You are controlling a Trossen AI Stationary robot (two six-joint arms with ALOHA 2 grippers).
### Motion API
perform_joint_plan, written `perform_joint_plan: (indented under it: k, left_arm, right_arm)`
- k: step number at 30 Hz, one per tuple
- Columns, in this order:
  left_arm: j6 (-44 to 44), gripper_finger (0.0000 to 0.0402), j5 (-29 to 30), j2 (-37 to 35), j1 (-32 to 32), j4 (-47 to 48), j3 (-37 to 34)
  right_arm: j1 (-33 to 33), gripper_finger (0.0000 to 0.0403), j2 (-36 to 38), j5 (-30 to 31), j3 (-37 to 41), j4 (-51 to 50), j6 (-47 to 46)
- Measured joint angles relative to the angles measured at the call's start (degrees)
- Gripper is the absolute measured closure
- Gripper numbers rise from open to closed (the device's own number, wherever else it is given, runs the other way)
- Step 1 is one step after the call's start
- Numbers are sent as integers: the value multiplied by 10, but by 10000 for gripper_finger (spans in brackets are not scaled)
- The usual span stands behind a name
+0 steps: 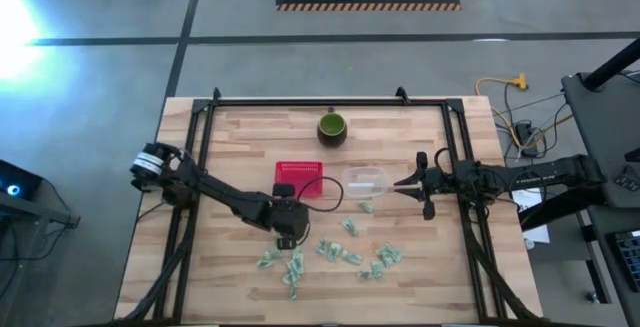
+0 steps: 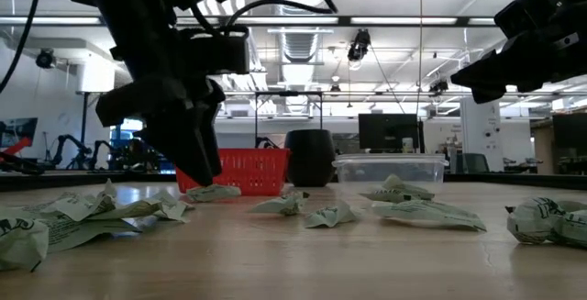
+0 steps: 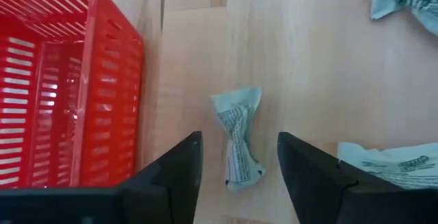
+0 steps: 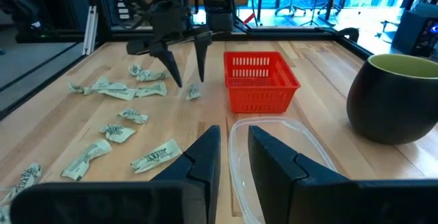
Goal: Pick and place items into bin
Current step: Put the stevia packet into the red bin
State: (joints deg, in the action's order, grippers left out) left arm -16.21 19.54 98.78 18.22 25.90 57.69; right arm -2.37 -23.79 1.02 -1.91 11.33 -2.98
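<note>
Beside ribbed red plastic basket (image 3: 61, 87), crinkled twisted wrapper (image 3: 239, 142), grained wood table (image 3: 321, 80)

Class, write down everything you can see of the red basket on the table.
The red basket is a small rectangular bin that looks like plastic, with slotted walls and an open top. It stands upright on the wooden table, beside the clear container and near the dark green cup. No wrapped piece shows inside it. The left gripper hangs open close by, over one wrapped piece, not touching the basket.
</note>
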Motion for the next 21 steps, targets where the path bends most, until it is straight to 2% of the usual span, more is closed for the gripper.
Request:
perform_joint_plan:
  k: [15,18,21]
  left_arm:
    - [0,225,-18,28,-3,-3,0]
    - [1,241,-20,26,-4,-3,0]
    - [1,280,-20,25,-4,-1,0]
  right_arm:
    - [0,335,0,0,0,0,0]
    - [0,335,0,0,0,0,0]
    - [0,335,0,0,0,0,0]
